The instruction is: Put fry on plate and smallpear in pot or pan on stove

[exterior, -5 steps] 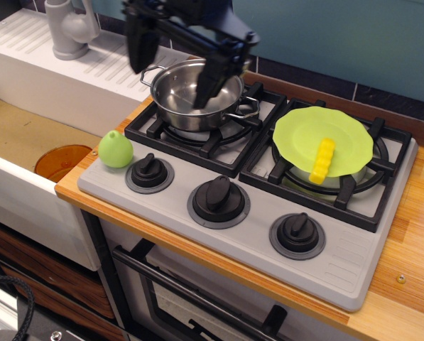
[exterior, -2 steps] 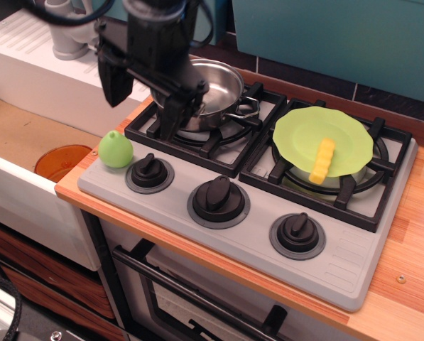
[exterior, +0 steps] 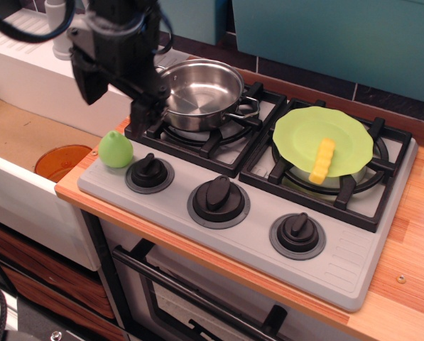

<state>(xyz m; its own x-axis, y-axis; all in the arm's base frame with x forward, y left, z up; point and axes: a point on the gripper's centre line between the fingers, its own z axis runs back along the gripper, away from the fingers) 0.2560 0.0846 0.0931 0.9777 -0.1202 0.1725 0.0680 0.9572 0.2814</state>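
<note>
Single view, high at the near side, angled down over stove (exterior: 339, 266), fairly close; sink (exterior: 27, 135) at left.

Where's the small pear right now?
The smallpear sits on the stove's front-left corner, just left of the leftmost knob, below the open gripper.

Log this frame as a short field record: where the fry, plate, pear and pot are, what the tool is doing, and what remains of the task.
fry: lying on the plate, near its front edge
plate: on the right burner grate
smallpear: on the stove's front left corner, beside the left knob
pot: on the left burner, empty
stove: grey, three knobs
tool: open, empty, above and just behind the smallpear
done: fry on plate
remaining: smallpear into pot
</note>
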